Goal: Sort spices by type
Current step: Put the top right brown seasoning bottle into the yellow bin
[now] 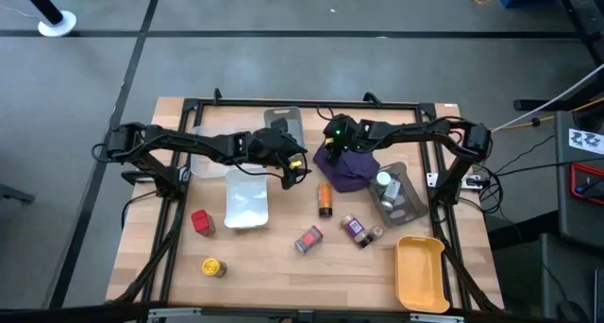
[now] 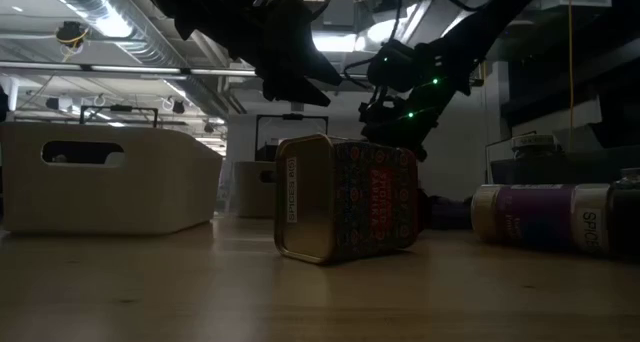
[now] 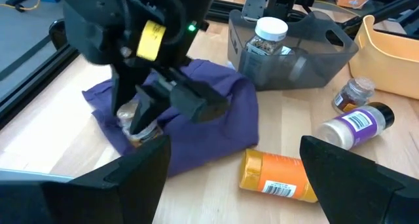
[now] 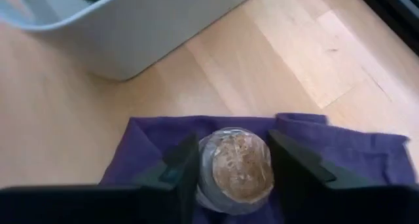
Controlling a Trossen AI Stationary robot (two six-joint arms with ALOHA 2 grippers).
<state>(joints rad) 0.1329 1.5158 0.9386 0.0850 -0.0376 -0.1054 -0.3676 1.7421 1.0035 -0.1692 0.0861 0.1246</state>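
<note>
My right gripper point(image 4: 236, 165) reaches down over the purple cloth point(image 1: 351, 169) and is shut on a small clear jar of brown spice point(image 4: 236, 166). The left wrist view shows that jar point(image 3: 133, 122) low on the cloth's edge. My left gripper point(image 1: 294, 166) hangs open above the table just left of the cloth, its fingers spread wide over the orange jar point(image 3: 275, 175), which lies on its side. A white-capped jar point(image 3: 268, 37) stands in the grey tray point(image 1: 408, 202). A purple-labelled jar point(image 1: 357, 230) and a patterned tin point(image 1: 309, 240) lie on the table. My right gripper has the brown-spice jar pinched between its two fingers point(image 4: 184, 164), one on each side of the jar's wall near its top point(image 4: 204, 160). It comes from above, pointing down. The jar stands upright, and its base looks set in the purple cloth point(image 4: 144, 152).
A clear tray point(image 1: 247, 202) lies left of centre and a yellow tray point(image 1: 421, 272) at the near right. A second grey tray point(image 1: 283, 120) is at the far edge. A red tin point(image 1: 201, 221), a yellow jar point(image 1: 212, 266) and a small jar point(image 1: 376, 233) rest on the wood.
</note>
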